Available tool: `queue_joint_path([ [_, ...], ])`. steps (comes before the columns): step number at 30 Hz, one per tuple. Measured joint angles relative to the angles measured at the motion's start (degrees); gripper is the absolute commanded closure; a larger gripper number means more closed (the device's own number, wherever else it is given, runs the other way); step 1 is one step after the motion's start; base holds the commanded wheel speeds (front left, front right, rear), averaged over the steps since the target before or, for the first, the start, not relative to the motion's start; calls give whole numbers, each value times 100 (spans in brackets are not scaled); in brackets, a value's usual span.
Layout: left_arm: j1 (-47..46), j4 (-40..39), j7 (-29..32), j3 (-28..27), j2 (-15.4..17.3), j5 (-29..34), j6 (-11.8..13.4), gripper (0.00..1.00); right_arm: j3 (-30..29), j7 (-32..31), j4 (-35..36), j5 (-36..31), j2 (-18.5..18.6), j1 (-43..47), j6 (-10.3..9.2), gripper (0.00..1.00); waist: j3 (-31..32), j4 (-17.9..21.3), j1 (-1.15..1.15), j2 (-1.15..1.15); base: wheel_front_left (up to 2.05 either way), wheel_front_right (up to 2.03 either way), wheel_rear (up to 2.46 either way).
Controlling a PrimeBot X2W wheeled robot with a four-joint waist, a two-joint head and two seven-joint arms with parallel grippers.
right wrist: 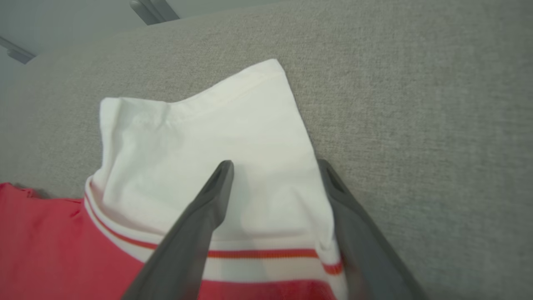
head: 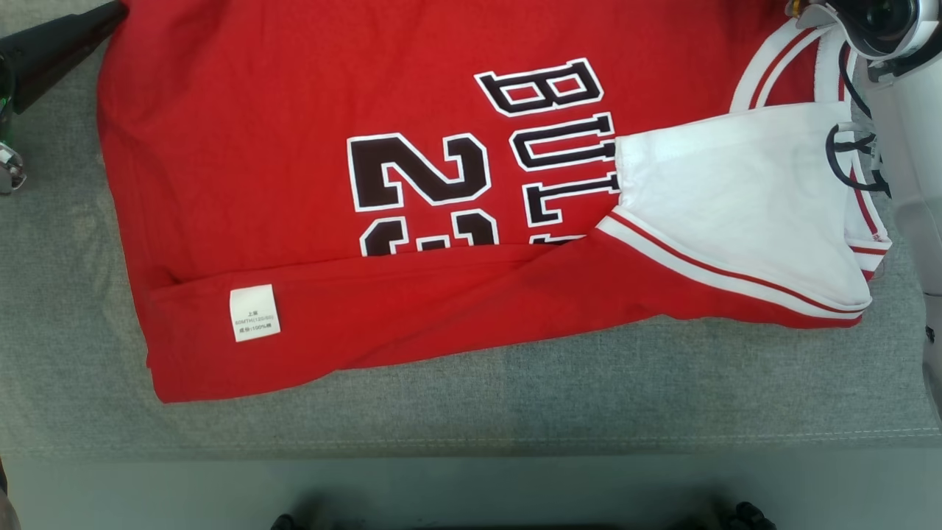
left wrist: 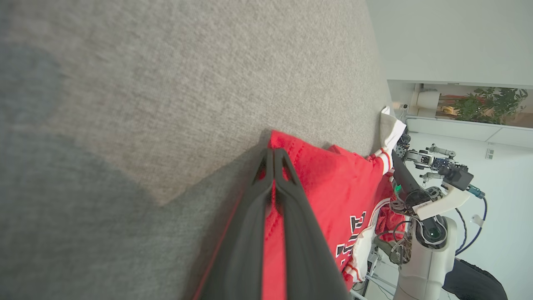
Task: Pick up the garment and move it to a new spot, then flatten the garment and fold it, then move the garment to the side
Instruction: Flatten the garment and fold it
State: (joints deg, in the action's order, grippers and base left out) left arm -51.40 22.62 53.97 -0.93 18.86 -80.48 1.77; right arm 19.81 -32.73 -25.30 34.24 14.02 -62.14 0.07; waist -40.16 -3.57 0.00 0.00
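Operator: How is the light from the head?
Spotter: Bright and even for you, with no glare. The jersey [head: 294, 147] casts just a thin shadow along its lower edge. The label [head: 255, 313] print is too small to read.
Operator: And the wrists?
Spotter: On the left wrist view you have a broad soft shadow over the cloth [left wrist: 104, 200] at left and lower left, and the left fingers [left wrist: 241, 250] blur at the bottom. On the right one the sleeve [right wrist: 208, 125] is nearly washed out, and the right fingers [right wrist: 187, 241] are out of focus.
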Motion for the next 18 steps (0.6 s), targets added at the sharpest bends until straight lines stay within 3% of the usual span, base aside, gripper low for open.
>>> queue_joint_path([
  [11,-31,71,0,62,-34,7,-125,100,120,-10,-280,-35,-34,-210,92,0,40,-53,0,0,0,0,0],
  [13,-31,82,0,62,-34,8,-129,100,132,-10,-320,-57,-27,-225,92,13,41,-58,0,0,0,0,0],
  [15,-31,98,0,62,-34,8,-134,100,134,-10,-359,-62,-9,-248,92,51,39,-63,0,0,0,0,0],
  [18,-31,108,-4,64,-37,8,-177,100,145,-10,-426,-63,-1,-275,93,59,37,-66,0,0,0,0,0],
])
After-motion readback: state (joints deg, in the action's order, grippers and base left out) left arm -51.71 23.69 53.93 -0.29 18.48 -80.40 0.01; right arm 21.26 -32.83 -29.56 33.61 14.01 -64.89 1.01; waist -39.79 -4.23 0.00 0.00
